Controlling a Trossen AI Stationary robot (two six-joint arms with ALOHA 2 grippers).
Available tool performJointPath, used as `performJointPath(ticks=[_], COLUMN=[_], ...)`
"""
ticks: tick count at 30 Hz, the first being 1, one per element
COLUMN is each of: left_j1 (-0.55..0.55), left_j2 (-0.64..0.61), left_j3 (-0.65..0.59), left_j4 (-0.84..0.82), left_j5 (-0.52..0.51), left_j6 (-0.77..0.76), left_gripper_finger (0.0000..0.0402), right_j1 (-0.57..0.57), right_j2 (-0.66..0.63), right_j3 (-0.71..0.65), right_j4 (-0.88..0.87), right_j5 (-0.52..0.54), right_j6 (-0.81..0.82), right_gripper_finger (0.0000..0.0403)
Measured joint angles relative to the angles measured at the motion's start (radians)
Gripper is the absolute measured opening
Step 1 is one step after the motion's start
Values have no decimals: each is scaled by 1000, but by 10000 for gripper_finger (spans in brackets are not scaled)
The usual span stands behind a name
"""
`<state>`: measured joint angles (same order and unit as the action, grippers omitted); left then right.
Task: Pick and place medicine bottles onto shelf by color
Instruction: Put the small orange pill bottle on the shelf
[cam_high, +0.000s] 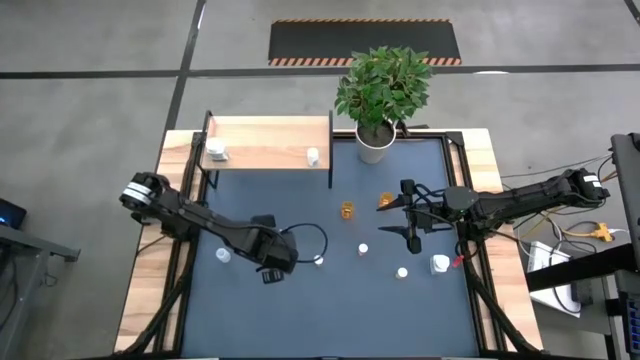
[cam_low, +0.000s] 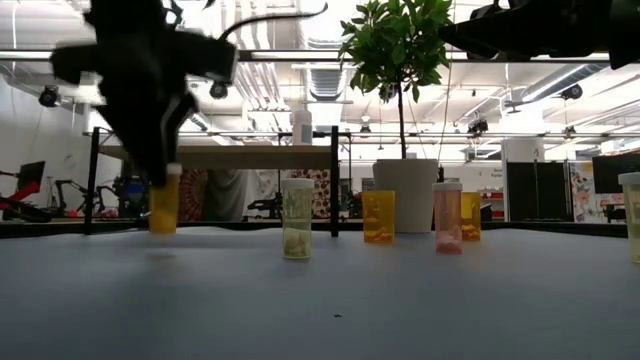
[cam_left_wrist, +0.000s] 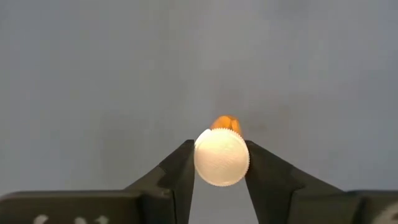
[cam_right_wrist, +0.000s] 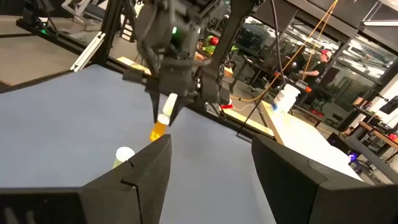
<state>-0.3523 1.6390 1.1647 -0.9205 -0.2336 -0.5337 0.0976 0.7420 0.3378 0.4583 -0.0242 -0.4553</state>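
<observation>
- Left gripper (cam_left_wrist: 221, 163) grips an orange bottle (cam_left_wrist: 222, 155) by its white cap, one finger on each side of the cap; the amber body shows just past the cap
- In the low view the same bottle (cam_low: 164, 202) hangs upright under the left gripper (cam_low: 160, 165), its base at or just above the blue table (cam_low: 330, 300); I cannot tell if it touches
- From above, the left gripper (cam_high: 272, 262) sits at the table's front left, well apart from the shelf (cam_high: 265, 143) at the back left
- Right gripper (cam_right_wrist: 211, 158) is half open and holds nothing; from above it (cam_high: 412, 215) hovers over the right half of the table
- Near the right gripper: one orange bottle (cam_high: 347, 210) toward the centre, another (cam_high: 386, 201) just beside its fingers, and white-capped ones (cam_high: 402, 271) toward the front
- Two white bottles stand on the shelf, one at its left (cam_high: 216, 152), one at its right (cam_high: 312, 156)
- A further bottle (cam_high: 223, 256) stands on the table left of the left gripper
- A plant pot (cam_high: 375, 143) stands beside the shelf's right end
</observation>
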Motion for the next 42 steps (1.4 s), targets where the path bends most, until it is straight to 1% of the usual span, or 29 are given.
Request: performJointPath(ticks=[2, 6, 8, 12, 18, 25, 29, 35, 38, 42], left_j1=[9, 59, 99, 207, 406, 663, 804, 980, 1054, 1120], left_j2=[-3, -8, -14, -44, -117, -176, -173, -137, -111, -77], left_j3=[53, 183, 246, 345, 420, 454, 461, 463, 472, 470], left_j4=[-40, -208, -292, -379, -400, -399, -380, -291, -264, -214], left_j5=[7, 6, 6, -10, -11, -14, -15, -14, -15, -11], left_j6=[22, 67, 94, 174, 313, 430, 485, 582, 603, 642], left_gripper_finger=[111, 112, 112, 113, 113, 113, 113, 113, 113, 113], right_j1=[0, 0, 0, 0, 0, 0, 0, 0, 0, 0], right_j2=[0, 0, 0, 0, 0, 0, 0, 0, 0, 0], right_j3=[0, 0, 0, 0, 0, 0, 0, 0, 0, 0], right_j4=[0, 0, 0, 0, 0, -1, -1, -2, -4, -5], right_j5=[0, 0, 0, 0, 0, 0, 0, 0, 0, 0], right_j6=[0, 0, 2, 2, 2, 2, 2, 2, 2, 2], right_gripper_finger=[215, 215, 215, 215, 215, 215, 215, 215, 215, 215])
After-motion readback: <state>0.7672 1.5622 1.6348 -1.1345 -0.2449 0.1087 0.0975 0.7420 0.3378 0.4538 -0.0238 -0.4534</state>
